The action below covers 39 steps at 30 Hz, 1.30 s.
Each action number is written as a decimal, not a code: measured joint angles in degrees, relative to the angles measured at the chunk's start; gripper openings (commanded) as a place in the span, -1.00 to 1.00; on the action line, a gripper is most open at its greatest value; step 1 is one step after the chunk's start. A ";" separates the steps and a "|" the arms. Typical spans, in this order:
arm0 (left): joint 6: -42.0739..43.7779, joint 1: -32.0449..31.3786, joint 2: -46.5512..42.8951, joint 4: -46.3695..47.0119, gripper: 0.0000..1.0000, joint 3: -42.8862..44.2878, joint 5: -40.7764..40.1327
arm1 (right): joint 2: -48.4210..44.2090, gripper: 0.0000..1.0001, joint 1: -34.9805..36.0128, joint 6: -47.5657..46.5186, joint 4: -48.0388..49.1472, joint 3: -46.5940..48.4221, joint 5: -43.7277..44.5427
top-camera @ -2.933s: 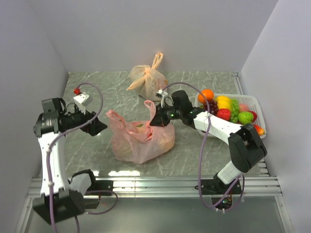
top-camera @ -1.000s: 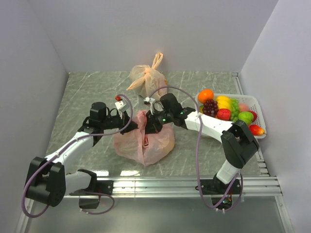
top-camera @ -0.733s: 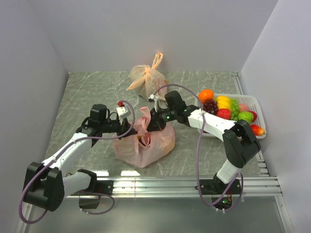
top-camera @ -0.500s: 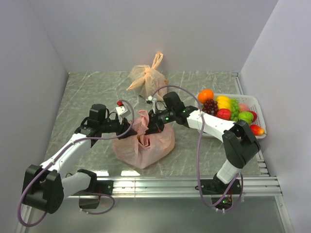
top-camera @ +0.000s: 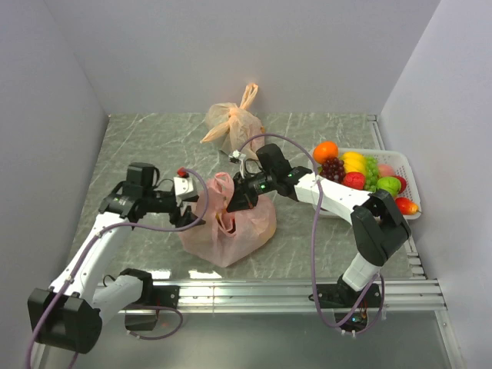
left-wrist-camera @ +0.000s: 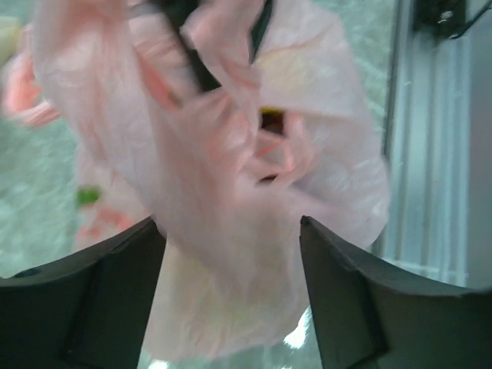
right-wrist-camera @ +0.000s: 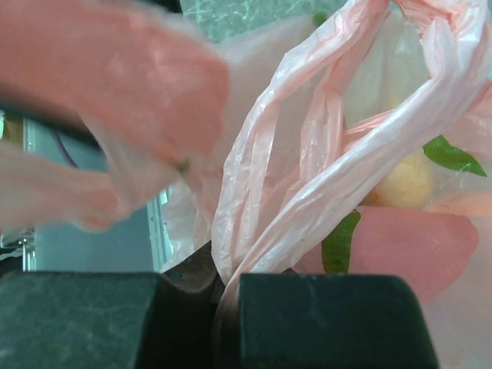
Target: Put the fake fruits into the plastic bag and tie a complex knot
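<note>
Right wrist shows fruits [right-wrist-camera: 405,183] inside the plastic bag [right-wrist-camera: 307,142].

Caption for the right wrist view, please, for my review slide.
Right end effector shut on a twisted handle of the pink plastic bag, fake fruits showing through it.

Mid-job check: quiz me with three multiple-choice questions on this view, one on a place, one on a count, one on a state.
1. Where is the fruit basket?
A. right side of the table
B. back left corner
C. front left corner

2. How many bags are on the table?
A. one
B. two
C. three

3. What is the right gripper doing?
A. open, hovering high
B. shut on the pink bag's handle
C. open, parked at its base

Answers:
1 A, it sits at the table's right edge.
2 B, the pink bag plus a pale bag behind it.
3 B, the wrist view shows it pinching a twisted handle strand.
</note>
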 measured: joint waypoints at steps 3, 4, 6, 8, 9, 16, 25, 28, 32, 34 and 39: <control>5.22 5.20 -1.25 -5.27 0.58 1.57 0.11 | 0.00 -1.00 0.00 -0.33 -0.46 0.00 0.00; 7.10 6.97 -1.49 -6.62 0.59 1.99 0.22 | 0.00 -1.00 0.00 -0.39 -0.55 0.00 0.00; 11.15 10.21 -1.31 -9.07 0.60 2.91 0.37 | 0.00 -1.00 0.00 -0.55 -0.76 0.00 0.00; 15.52 12.39 -0.13 -11.58 0.60 4.13 0.57 | 0.00 -1.00 0.00 -0.74 -0.87 0.02 0.00; 17.55 13.25 0.96 -12.44 0.61 4.85 0.90 | 0.00 -1.00 0.00 -0.81 -0.98 0.20 0.02; 29.38 12.83 14.75 -18.21 0.99 12.00 6.01 | 1.92 -1.00 0.00 -0.94 -0.94 3.52 -0.02; 19.93 3.91 18.67 -2.19 0.99 10.69 8.63 | 5.51 -1.00 0.15 -0.94 -0.66 5.99 -1.86; 14.10 0.68 17.53 6.38 0.99 6.40 7.67 | 6.12 -1.00 0.44 -0.96 -0.74 6.32 -2.75; 6.84 -1.31 17.09 14.67 0.79 2.75 6.78 | 6.14 -1.00 1.16 -1.40 -0.35 6.32 -5.01; 4.22 -1.92 17.00 16.94 0.48 1.92 6.14 | 6.14 -1.00 1.42 -1.73 -0.33 6.32 -5.68; -0.72 -3.34 13.35 16.83 -0.69 -0.26 4.90 | 6.01 -1.00 1.11 -4.15 -1.70 6.29 -5.31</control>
